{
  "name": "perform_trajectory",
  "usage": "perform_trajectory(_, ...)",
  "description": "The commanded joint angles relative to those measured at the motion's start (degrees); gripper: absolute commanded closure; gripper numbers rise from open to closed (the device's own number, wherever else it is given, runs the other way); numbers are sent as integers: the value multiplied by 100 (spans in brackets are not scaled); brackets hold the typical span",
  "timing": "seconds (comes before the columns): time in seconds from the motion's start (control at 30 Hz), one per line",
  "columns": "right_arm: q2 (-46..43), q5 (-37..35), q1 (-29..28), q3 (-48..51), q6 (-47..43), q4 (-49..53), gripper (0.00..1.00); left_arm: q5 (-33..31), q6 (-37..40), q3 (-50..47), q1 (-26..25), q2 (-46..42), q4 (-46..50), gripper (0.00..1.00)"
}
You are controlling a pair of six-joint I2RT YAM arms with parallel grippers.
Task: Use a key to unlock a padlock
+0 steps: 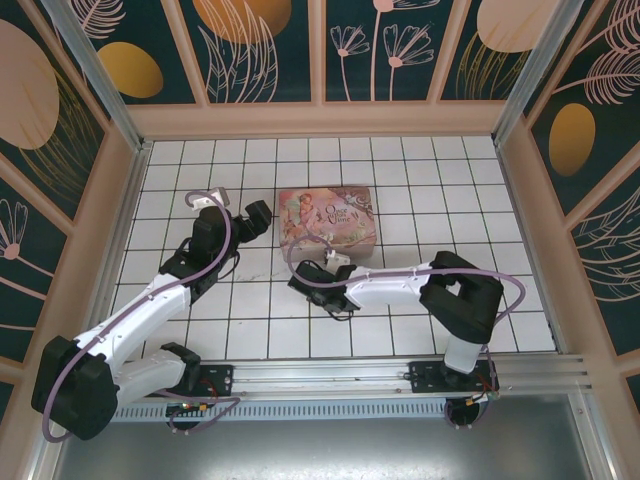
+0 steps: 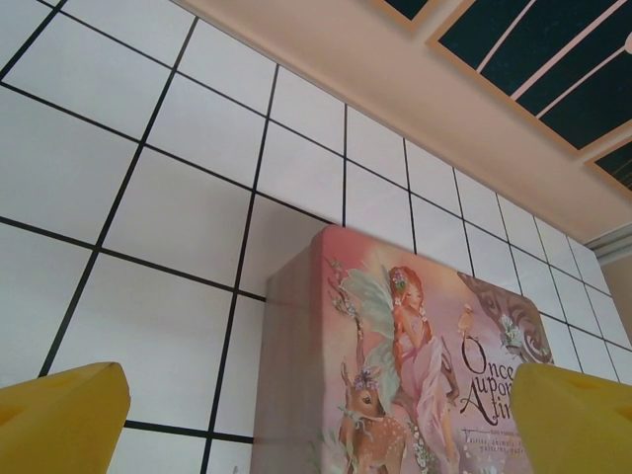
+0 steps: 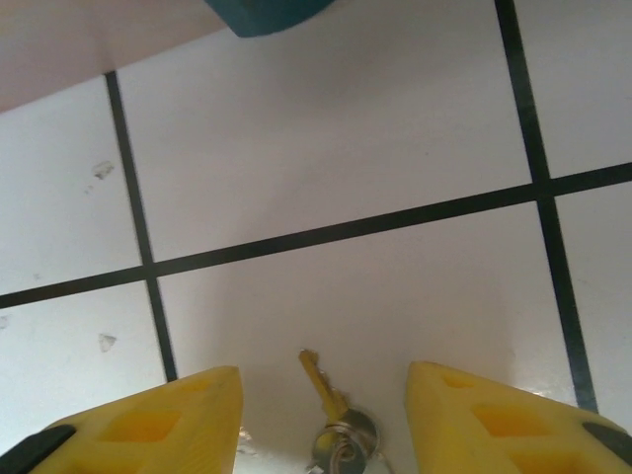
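Right wrist view: right gripper [image 3: 322,379] gapes open astride the key [image 3: 326,391], which could skid across slick tile on closing.

The key [image 3: 323,392] is a slim brassy blade lying flat on a white tile of the table, its head joined to a silvery split ring [image 3: 343,442]. The padlock [image 3: 269,14] shows as a blue body cut off by the upper picture edge. It rests on the adjacent tile, well apart from the key.
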State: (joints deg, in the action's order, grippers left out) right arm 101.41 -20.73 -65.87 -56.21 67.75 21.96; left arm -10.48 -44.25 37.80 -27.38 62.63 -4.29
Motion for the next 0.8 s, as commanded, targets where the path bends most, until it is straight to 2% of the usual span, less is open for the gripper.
perform_trajectory(0.0,192,15,-59,-35,168,265,54,79,-63,-53,22,-38,-124,1)
perform_trajectory(0.23,290,15,-137,-24,331,325,59,110,-64,-141,21,-67,-190,1)
perform_trajectory(0.53,556,-7,-372,-361,444,719,59,152,-52,-214,22,-29,-291,1)
perform_trajectory(0.77,717,99,-384,-375,490,660,65,143,-22,-243,22,-93,-300,1)
